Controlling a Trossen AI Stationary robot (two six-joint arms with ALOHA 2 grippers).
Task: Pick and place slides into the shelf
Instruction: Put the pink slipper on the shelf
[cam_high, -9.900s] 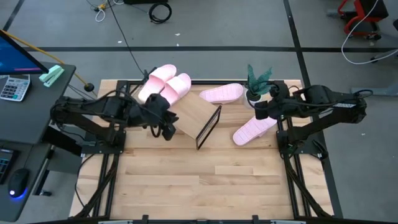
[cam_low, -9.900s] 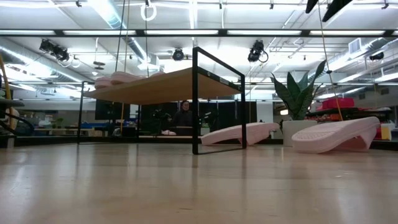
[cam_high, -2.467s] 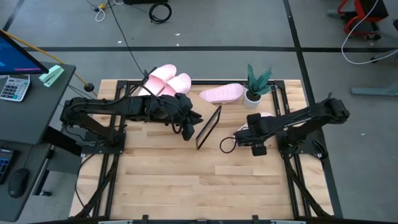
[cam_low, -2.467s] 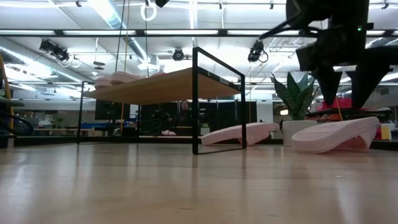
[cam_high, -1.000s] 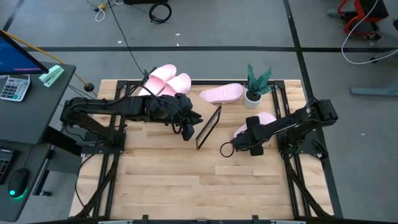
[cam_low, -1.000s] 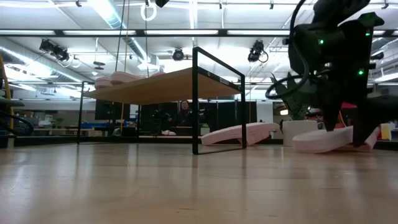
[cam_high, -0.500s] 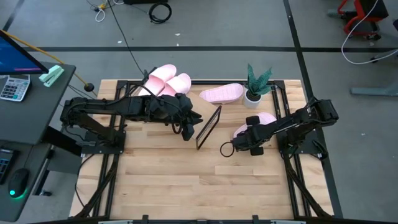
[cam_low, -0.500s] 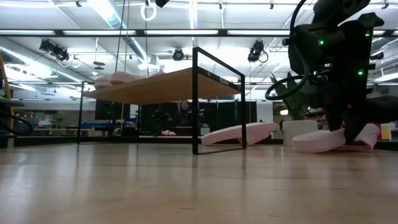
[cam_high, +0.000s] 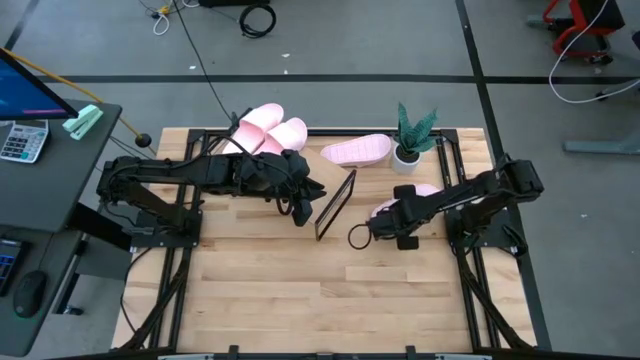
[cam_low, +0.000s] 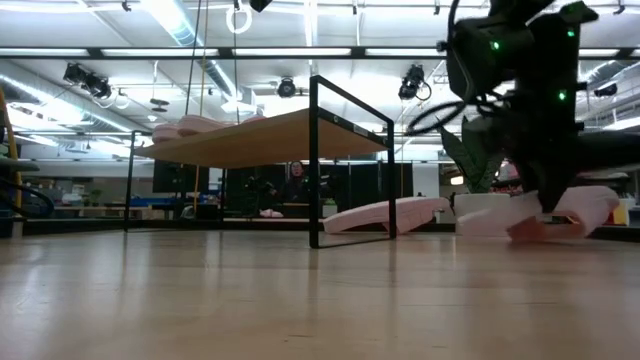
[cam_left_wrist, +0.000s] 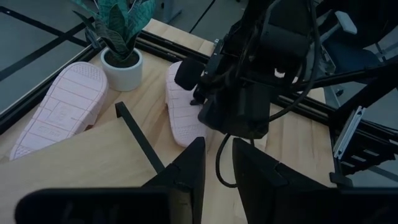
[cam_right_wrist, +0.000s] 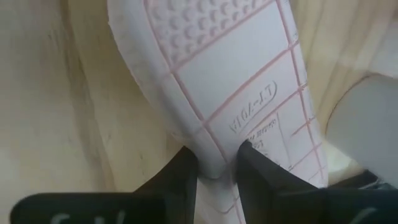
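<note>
The right gripper (cam_right_wrist: 214, 165) is clenched on the edge of a pale pink foam slide sandal (cam_right_wrist: 230, 74) that lies sole-up, its ribbed underside and a small printed size mark facing the wrist camera. One dark finger is on each side of the sole rim. In the high view this right gripper (cam_high: 392, 226) is right of centre, with the grasped slide (cam_high: 400, 203) under it, on the large slatted wooden tabletop (cam_high: 330, 300). In the low view the slide (cam_low: 520, 222) seems to be tilted a little, one end off the table, but I cannot say it surely.

The low shelf with the light wooden plank top and thin black wire end frames (cam_high: 335, 200) stands just to the left of that gripper, in the centre of the frame. Another pink slide (cam_high: 355, 150) lies sole-up near the upper centre, beside a small potted plant in a white pot (cam_high: 408, 150). Two more pink slides (cam_high: 265, 135) sit at the upper left end of the shelf.

The left gripper (cam_high: 298, 208) waits over the shelf top, its fingers (cam_left_wrist: 189, 165) a little apart and holding nothing.

I judge the step in hand is the pick of the third slide. The next move calls for a lift high enough to pass the wire frame, then a carry to the left onto the free part of the plank.
</note>
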